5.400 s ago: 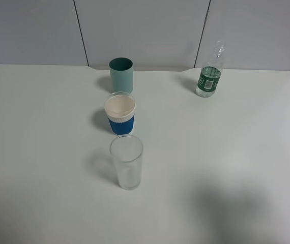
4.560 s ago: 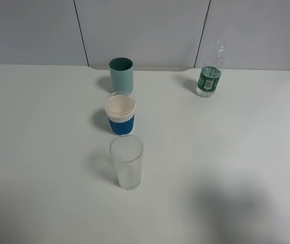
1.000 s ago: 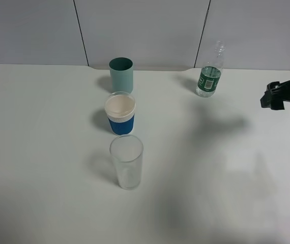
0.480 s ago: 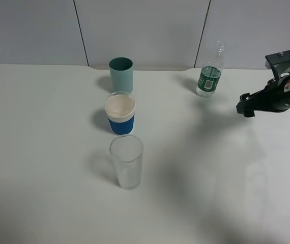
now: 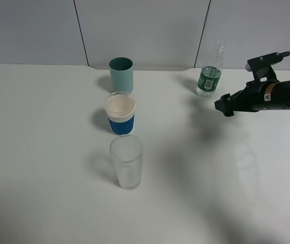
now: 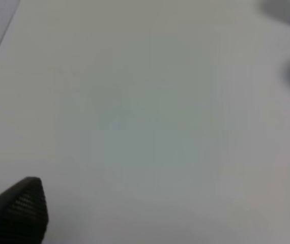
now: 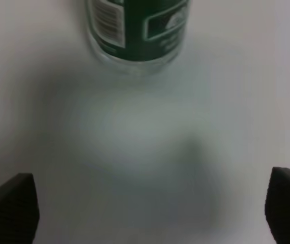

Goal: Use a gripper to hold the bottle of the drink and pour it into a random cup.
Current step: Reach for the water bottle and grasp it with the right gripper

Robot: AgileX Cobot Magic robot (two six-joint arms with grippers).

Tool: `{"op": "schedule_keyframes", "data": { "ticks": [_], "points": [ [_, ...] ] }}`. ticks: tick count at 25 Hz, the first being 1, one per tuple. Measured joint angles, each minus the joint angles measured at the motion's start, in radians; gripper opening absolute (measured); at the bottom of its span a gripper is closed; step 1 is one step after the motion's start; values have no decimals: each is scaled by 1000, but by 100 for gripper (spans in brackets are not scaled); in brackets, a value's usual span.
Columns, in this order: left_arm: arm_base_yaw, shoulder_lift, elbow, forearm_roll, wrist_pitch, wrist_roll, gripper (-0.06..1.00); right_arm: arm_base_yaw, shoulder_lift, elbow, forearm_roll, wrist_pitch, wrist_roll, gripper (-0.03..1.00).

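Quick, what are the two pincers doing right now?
Left pincer: open, holding nothing.
Right pincer: open, empty, with the bottle ahead of it.

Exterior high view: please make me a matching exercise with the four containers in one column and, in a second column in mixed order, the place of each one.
Things
1. teal cup
2. white cup with blue sleeve
3. tall clear glass
4. bottle

Places
a. front of the row of three, nearest the camera
b. standing apart at the back right
c. back of the row of three
d. middle of the row of three

Pairs: 1-c, 2-d, 3-a, 4-b
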Motion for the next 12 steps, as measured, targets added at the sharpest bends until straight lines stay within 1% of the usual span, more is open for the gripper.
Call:
{"op": "schedule_keyframes", "data": {
  "ticks": [5, 8, 12],
  "points": [
    [0, 0, 0, 0, 0, 0, 98, 0, 12, -6, 1, -28, -63, 87],
    [0, 0, 0, 0, 0, 0, 98, -1, 12, -25, 1, -29, -73, 87],
    [0, 0, 0, 0, 0, 0, 98, -11, 12, -40, 10, -75, -75, 87]
  ]
}}
